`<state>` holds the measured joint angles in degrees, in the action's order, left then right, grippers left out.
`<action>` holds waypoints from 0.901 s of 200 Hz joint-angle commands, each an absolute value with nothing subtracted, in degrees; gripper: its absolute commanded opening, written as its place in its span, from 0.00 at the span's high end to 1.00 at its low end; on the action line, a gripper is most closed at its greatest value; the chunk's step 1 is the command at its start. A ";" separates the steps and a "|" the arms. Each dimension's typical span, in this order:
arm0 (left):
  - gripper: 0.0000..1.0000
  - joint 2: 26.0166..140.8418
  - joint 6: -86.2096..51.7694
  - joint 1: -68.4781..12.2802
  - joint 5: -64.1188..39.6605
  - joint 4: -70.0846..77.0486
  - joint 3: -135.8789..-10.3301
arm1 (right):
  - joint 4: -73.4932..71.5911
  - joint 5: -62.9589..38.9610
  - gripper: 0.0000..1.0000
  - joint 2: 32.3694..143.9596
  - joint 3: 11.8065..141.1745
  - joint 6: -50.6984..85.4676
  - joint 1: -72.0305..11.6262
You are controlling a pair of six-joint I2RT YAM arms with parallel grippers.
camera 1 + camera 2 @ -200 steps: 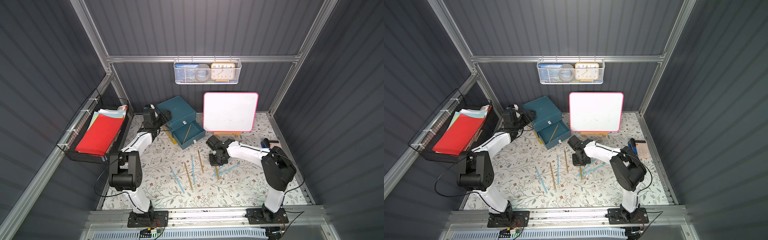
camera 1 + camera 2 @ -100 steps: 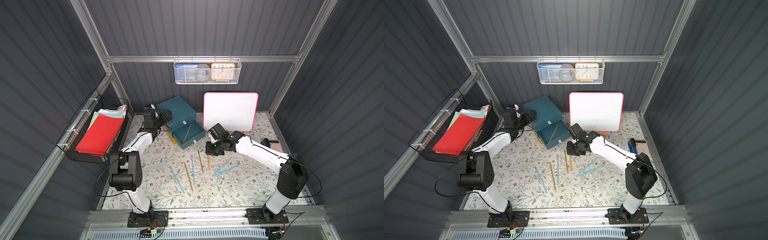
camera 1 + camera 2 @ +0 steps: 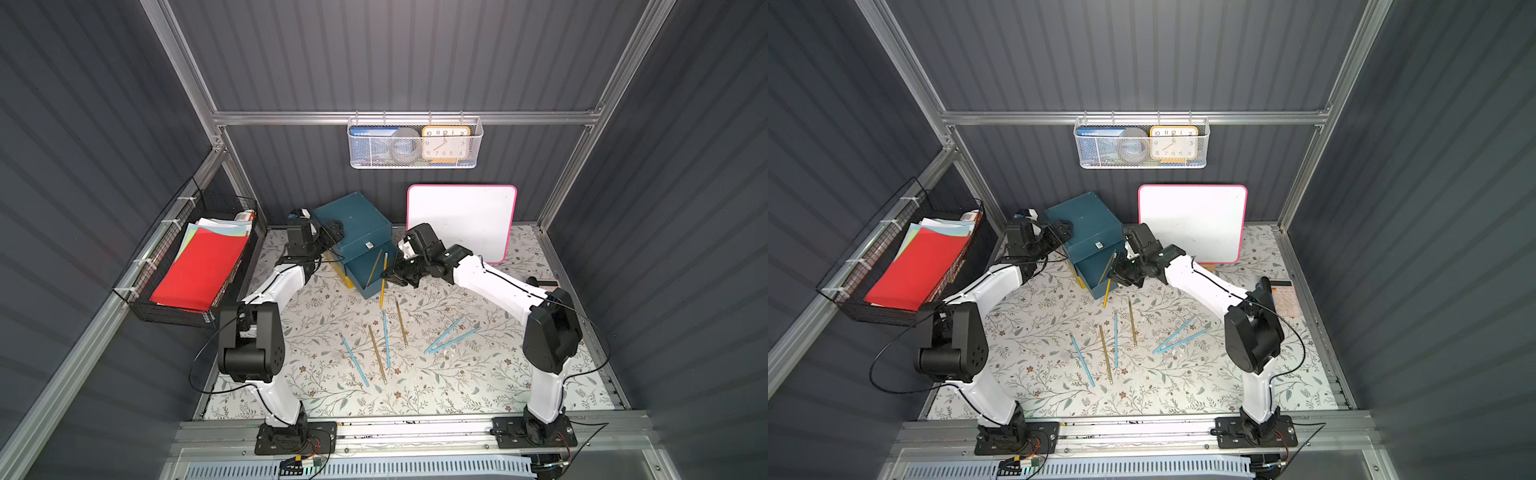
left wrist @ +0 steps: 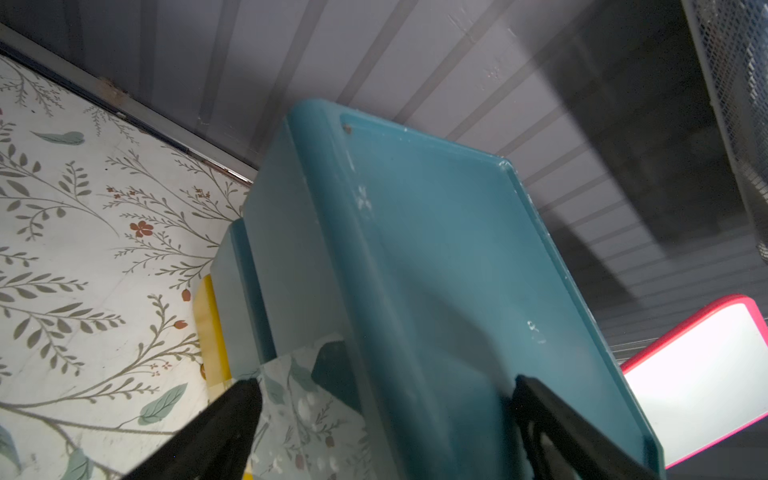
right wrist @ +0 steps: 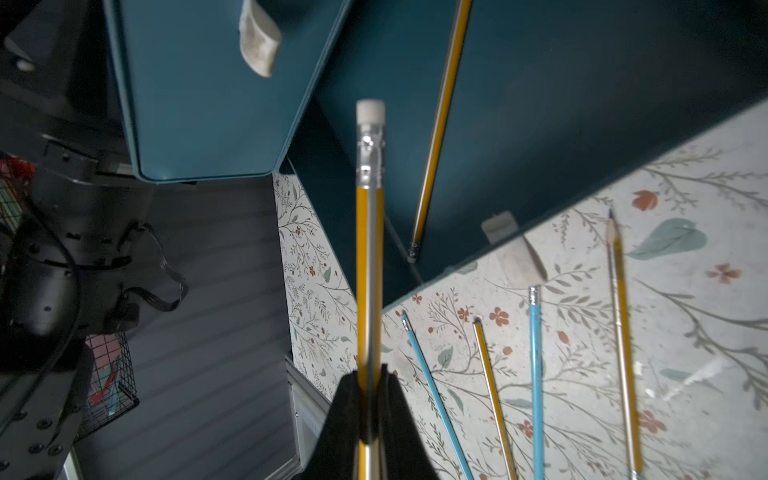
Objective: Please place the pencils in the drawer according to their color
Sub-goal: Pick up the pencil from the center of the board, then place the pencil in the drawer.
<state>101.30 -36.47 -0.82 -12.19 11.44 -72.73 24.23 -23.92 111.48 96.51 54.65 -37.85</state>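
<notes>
Over the drawer (image 3: 358, 270), right gripper (image 5: 370, 376) clamps a yellow pencil (image 5: 369, 249), eraser toward the cabinet (image 3: 353, 220).

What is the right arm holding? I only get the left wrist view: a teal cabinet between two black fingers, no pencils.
Observer: The right gripper is shut on a golden-yellow pencil, eraser end toward the open drawer.
Operator: Is that drawer empty?
Observer: No, a second golden-yellow pencil lies inside it.
Operator: How many are loose on the table?
Observer: Six lie on the table: four light blue pencils and two golden-yellow ones.
</notes>
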 commanded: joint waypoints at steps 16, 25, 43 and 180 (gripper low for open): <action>0.00 100.55 -35.88 -1.05 -12.74 12.22 -72.55 | 19.43 -26.45 1.00 115.07 99.81 62.32 -37.25; 0.00 100.55 -35.92 -1.05 -12.71 12.24 -72.53 | 18.68 -26.45 1.00 115.80 100.02 63.45 -37.18; 0.00 100.55 -35.86 -1.09 -12.74 12.30 -72.51 | 17.80 -25.81 1.00 116.94 100.39 65.04 -36.86; 0.00 100.81 -36.12 -1.14 -12.86 12.99 -71.83 | 22.12 -17.56 1.00 127.76 113.13 64.53 -35.33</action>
